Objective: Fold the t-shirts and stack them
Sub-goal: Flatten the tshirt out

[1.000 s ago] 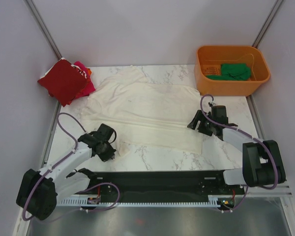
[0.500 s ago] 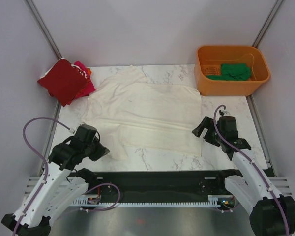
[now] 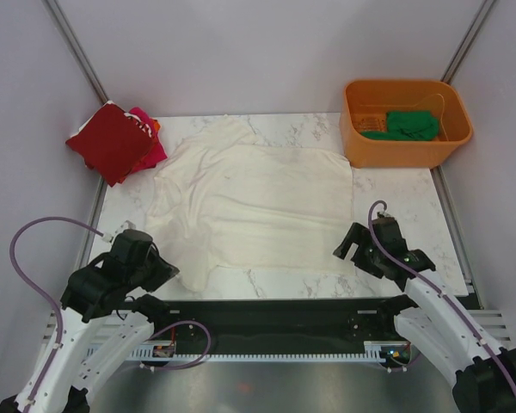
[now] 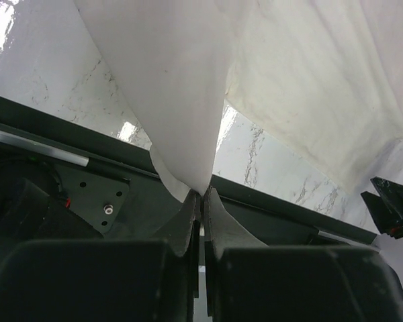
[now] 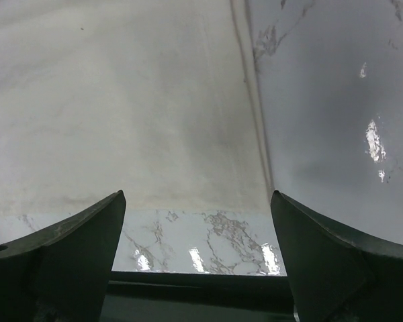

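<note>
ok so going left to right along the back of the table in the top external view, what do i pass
dark red t-shirt → magenta-pink t-shirt peeking out from under it → cream-white t-shirt spread flat → orange tub, with the green t-shirt inside it

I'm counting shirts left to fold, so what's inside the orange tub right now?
A green t-shirt lies crumpled in the orange tub, with bare tub floor showing to its left. Anything beneath it is covered and cannot be seen.
</note>
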Motion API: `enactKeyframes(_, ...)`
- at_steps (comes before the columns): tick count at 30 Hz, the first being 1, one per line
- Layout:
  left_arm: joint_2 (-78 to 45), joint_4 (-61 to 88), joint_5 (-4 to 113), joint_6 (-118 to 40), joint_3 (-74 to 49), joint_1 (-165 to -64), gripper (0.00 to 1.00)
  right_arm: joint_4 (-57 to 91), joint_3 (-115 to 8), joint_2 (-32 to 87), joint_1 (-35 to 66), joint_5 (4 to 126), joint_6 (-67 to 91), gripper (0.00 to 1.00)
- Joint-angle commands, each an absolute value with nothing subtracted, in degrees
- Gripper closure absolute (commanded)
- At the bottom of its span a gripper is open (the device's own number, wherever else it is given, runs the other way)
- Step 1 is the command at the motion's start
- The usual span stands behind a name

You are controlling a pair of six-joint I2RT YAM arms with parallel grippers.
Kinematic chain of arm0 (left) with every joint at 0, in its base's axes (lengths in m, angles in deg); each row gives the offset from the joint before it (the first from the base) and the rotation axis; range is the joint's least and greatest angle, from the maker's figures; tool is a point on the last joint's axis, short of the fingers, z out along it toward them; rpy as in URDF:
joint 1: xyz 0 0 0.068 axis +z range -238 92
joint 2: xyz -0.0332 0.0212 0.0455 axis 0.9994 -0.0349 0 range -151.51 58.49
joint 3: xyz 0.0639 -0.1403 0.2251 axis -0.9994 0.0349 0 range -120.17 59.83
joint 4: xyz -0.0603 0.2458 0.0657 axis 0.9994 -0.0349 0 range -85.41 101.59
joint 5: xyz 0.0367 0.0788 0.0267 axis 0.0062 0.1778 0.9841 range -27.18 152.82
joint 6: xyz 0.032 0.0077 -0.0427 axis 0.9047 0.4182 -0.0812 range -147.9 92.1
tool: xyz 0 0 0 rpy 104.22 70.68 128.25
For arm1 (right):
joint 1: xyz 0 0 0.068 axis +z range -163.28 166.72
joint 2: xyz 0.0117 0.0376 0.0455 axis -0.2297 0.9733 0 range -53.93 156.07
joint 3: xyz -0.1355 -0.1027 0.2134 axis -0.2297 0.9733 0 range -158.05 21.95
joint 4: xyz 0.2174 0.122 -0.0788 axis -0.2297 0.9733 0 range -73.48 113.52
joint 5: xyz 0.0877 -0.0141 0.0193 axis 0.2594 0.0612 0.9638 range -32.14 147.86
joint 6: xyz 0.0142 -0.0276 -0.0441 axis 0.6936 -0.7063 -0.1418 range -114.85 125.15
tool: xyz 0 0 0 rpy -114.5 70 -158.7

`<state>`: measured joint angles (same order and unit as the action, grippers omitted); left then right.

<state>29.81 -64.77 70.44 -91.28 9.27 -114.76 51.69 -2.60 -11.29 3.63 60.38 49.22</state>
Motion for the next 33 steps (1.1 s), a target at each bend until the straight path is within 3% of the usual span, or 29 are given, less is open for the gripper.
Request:
enactKeyframes(1, 30.02, -69.19, 73.36, -91.37, 7.46, -114.98, 0.98, 55.26, -3.27, -9.9, 6.49, 54.27, 53.04, 0.02)
enactKeyframes(9, 31.16, -66.47, 74.16, -90.04, 10.08, -114.98, 0.98, 56.6, -3.36, -3.75, 11.59, 49.24, 55.5, 0.02)
enactKeyframes(12, 30.72, -66.02, 74.42, -88.12, 10.53, -114.98, 0.98, 54.14, -2.57, -0.85, 11.59, 49.68, 55.95, 0.07)
enactKeyframes(15, 29.84, -65.93, 74.51, -87.14, 10.17, -114.98, 0.98, 52.03, -1.43, -0.14, 11.59, 50.38, 56.56, 0.25)
enactKeyframes(17, 30.1, -65.76, 74.86, -86.88, 10.44, -114.98, 0.98, 50.8, -0.64, -0.49, 11.59, 50.82, 56.82, 0.44)
enactKeyframes(18, 30.1, -65.85, 74.95, -86.7, 10.53, -114.98, 0.98, 50.36, -0.37, -0.58, 11.51, 50.91, 56.48, 0.6)
enactKeyframes(21, 30.11, -65.76, 75.12, -86.53, 10.09, -114.98, 0.98, 50.96, -0.37, -0.93, 11.59, 51.26, 55.42, 0.83)
enactKeyframes(22, 30.1, -65.85, 75.21, -86.44, 9.83, -114.98, 0.98, 51.32, -0.72, -1.71, 11.59, 51.44, 54.81, 0.99)
enactKeyframes(33, 28.87, -72.35, 78.03, -84.86, -0.45, -114.98, 0.98, 67.3, -10.65, -11.55, 11.59, 50.82, 53.92, 1.0)
